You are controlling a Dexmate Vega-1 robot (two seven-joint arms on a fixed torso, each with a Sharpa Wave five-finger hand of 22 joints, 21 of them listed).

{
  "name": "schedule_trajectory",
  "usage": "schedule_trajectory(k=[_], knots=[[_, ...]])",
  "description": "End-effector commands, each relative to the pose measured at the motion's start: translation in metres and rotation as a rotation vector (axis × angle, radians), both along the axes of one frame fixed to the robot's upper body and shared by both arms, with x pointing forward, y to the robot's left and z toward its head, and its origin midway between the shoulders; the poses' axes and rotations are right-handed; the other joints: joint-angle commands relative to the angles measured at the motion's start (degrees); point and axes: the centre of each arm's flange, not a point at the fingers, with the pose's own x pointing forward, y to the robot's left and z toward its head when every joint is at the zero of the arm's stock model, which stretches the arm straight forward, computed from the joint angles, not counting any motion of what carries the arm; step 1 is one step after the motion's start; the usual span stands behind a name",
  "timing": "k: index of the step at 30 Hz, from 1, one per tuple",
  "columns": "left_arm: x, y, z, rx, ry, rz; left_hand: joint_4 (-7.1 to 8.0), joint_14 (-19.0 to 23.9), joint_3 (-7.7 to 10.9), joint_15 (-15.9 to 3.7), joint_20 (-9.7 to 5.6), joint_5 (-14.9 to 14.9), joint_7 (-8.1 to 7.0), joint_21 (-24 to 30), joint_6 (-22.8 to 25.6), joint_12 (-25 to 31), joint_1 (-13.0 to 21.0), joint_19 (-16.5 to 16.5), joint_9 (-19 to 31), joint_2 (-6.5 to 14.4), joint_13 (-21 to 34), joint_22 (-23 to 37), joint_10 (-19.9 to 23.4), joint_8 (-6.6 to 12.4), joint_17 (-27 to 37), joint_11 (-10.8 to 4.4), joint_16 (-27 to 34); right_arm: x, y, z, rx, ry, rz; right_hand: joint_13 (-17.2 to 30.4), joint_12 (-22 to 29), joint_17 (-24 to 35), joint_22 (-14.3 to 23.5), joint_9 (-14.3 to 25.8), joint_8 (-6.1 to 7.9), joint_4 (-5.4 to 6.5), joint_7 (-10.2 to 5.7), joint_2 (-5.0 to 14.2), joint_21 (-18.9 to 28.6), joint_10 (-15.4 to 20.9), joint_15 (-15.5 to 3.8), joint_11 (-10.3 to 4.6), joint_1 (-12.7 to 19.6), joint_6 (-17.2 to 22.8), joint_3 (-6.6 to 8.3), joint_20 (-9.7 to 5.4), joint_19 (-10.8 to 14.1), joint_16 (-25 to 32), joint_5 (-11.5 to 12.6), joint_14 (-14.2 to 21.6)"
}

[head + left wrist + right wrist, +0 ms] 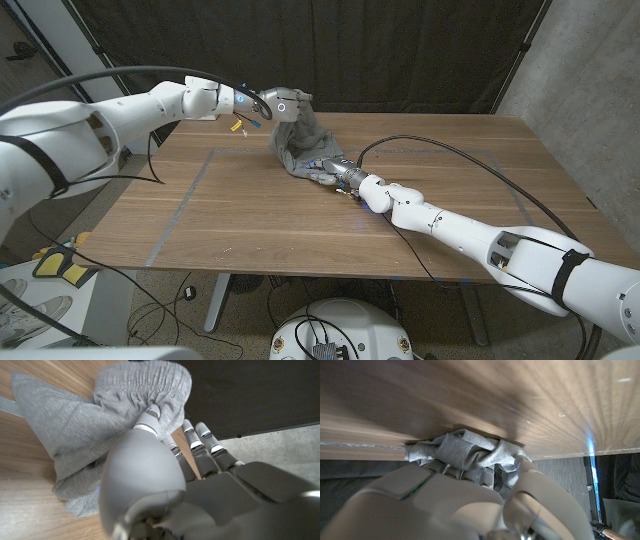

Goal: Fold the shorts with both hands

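Holding the grey shorts (300, 145) with both hands, I see them bunched up near the far middle of the wooden table (250, 220). My left hand (283, 104) grips the stretchy waistband up high, fingers (192, 435) curled around the cloth, so that end hangs above the wood. My right hand (328, 173) sits low by the table and its fingers are closed tight on a crumpled bit of the other end. The cloth sags between my two hands.

Wooden table (300, 215) with pale taped outline, black curtain (330, 55) along the far side, grey wall (590, 90) far right, cable-strewn floor (150, 310) near left.
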Motion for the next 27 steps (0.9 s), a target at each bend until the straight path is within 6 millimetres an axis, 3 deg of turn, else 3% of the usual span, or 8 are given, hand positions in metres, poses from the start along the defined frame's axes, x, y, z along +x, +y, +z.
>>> schedule_trajectory(k=[1, 15, 27], knots=[[0.005, -0.023, 0.001, 0.055, 0.042, -0.058, 0.28, -0.27, 0.23, -9.56, -0.65, 0.51, 0.06, 0.45, -0.12, -0.12, 0.53, -0.13, 0.15, 0.58, 0.23, 0.07, -0.09, -0.13, 0.14, 0.1, -0.02, 0.002, -0.003, 0.001, 0.004, 0.002, -0.002, 0.13, 0.0, 0.1, 0.11, 0.06, -0.06, -0.42, -0.06, 0.07, 0.52, 0.37, -2.87, -0.1, -0.47, 0.11, 0.01, 0.28, -0.03, 0.5, 0.39, 0.26], [0.026, -0.053, -0.019, 0.031, 0.086, -0.037, 0.39, -0.13, 0.27, -9.55, -0.66, 0.46, 0.09, 0.67, -0.16, -0.33, 0.63, -0.06, 0.07, 0.88, 0.23, 0.07, -0.16, -0.11, 0.15, 0.11, -0.06, -0.002, -0.013, -0.003, 0.011, 0.006, -0.015, 0.13, -0.02, 0.08, 0.12, 0.06, -0.05, -0.5, -0.1, 0.02, 0.55, 0.32, -2.86, -0.04, -0.63, 0.12, 0.05, 0.22, -0.09, 0.48, 0.39, 0.22], [0.024, -0.078, -0.041, -0.048, 0.179, -0.107, 0.76, 1.26, 0.28, -9.58, -0.48, 0.11, 0.12, 1.18, -1.43, -0.5, 0.53, 0.37, -0.19, 1.33, 0.38, 0.01, -0.14, -0.68, 0.24, 0.03, 0.21, -0.005, -0.012, -0.001, -0.009, -0.003, -0.003, 0.13, -0.01, 0.06, 0.11, 0.06, -0.02, -0.57, -0.11, -0.01, 0.57, 0.34, -2.84, -0.14, -0.74, 0.19, 0.1, 0.27, -0.12, 0.48, 0.4, 0.24]])
